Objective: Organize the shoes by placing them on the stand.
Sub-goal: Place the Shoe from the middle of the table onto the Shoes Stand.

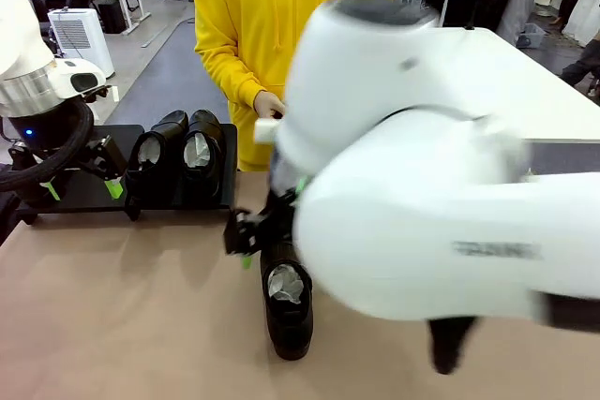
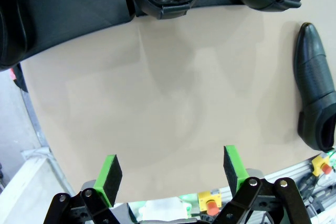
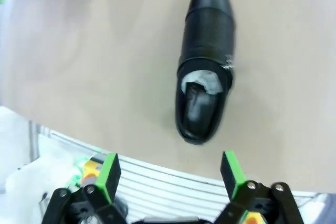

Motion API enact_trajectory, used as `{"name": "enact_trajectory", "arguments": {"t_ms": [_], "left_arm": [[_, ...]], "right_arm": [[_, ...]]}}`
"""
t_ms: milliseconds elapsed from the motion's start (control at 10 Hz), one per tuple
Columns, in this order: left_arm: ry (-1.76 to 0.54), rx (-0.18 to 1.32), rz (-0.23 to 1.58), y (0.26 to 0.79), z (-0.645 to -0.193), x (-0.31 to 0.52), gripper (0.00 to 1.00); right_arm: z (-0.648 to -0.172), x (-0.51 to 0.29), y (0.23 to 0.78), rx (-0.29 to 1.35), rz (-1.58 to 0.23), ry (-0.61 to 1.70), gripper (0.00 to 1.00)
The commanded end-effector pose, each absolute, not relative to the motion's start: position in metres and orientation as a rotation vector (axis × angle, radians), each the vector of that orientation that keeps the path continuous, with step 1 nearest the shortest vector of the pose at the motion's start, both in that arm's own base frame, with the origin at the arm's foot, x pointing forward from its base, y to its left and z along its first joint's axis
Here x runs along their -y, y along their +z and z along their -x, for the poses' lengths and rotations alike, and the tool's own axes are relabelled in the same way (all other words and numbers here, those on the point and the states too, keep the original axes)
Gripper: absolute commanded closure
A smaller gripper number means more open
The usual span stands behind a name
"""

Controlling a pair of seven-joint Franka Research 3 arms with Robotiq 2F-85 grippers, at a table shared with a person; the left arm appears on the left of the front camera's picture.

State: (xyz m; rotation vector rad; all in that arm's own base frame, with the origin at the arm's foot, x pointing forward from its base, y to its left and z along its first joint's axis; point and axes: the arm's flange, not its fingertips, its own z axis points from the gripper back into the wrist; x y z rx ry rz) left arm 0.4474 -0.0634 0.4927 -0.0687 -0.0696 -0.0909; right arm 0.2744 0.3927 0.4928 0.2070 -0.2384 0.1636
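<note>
Right gripper [image 3: 170, 174] and left gripper [image 2: 173, 174] both gape empty, one shoe [image 1: 286, 302] lying near the stand [image 1: 89, 189].

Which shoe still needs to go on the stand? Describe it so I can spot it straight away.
Start from the black stand at the table's far left, where three shoes sit. Come toward the table's middle: one shoe on the table lies alone on the tan surface, white paper stuffed inside, beside the open right gripper.
</note>
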Motion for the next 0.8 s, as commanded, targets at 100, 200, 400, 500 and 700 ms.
{"name": "enact_trajectory", "arguments": {"t_ms": [100,200,400,500,700], "left_arm": [[-0.091,0.070,0.069,0.493,-0.447,0.063,0.00],[-0.081,0.084,0.066,0.476,-0.437,0.084,0.00],[-0.031,0.045,0.302,0.447,-0.409,0.132,0.00],[0.030,0.060,0.367,0.439,-0.404,0.150,0.00],[0.071,0.074,0.321,0.423,-0.399,0.181,0.00]], "right_arm": [[-0.252,-0.291,0.541,0.379,-0.266,0.015,0.00],[-0.246,-0.263,0.553,0.439,-0.289,-0.115,0.00],[-0.243,-0.205,0.565,0.518,-0.399,-0.305,0.00],[-0.248,-0.182,0.562,0.500,-0.425,-0.380,0.00],[-0.261,-0.151,0.550,0.480,-0.492,-0.583,0.00]]}}
